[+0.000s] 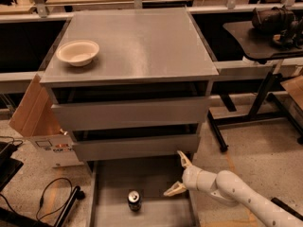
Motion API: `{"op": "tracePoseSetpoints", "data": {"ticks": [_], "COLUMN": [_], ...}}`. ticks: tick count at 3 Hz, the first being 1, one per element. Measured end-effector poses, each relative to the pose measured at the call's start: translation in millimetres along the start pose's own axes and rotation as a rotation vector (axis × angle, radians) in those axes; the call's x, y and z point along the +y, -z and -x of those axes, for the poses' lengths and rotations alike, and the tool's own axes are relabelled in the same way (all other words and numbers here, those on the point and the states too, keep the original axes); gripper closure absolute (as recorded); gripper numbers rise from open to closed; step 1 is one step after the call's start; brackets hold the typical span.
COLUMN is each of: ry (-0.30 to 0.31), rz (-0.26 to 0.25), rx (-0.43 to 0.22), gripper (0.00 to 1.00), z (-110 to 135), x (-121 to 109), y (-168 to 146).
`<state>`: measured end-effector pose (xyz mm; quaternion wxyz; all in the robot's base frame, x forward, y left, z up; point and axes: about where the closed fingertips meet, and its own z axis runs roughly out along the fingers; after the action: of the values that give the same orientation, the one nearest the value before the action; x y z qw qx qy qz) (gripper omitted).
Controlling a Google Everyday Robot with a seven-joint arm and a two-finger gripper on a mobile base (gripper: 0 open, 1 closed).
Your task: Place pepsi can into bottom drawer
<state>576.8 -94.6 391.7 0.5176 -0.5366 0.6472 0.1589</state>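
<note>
The pepsi can (134,200), dark blue with a silver top, stands upright on the floor of the bottom drawer (111,178), which is pulled out as a shallow grey tray below the two upper drawers. My gripper (179,173) is open and empty at the drawer's right side wall, to the right of the can and apart from it. Its two cream fingers are spread wide, one up near the middle drawer's front, one low over the tray. The white arm runs off to the lower right.
A cream-white bowl (78,52) sits on the cabinet top at the left. A cardboard box (38,122) leans at the cabinet's left side. Black cables (47,197) lie on the floor at the left. A black table stand (255,103) is to the right.
</note>
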Motion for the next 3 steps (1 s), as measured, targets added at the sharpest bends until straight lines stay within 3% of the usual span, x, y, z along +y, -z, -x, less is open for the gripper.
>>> {"op": "tracePoseSetpoints", "data": {"ticks": [1, 2, 3], "ry": [0.015, 0.09, 0.152], "rz": [-0.027, -0.118, -0.145], "rx": [0.028, 0.15, 0.276], "gripper": [0.0, 0.0, 0.0], "z": [3.1, 22.6, 43.8], "x": [-5.9, -22.0, -17.6], "y": [12.5, 67.8, 99.5]}}
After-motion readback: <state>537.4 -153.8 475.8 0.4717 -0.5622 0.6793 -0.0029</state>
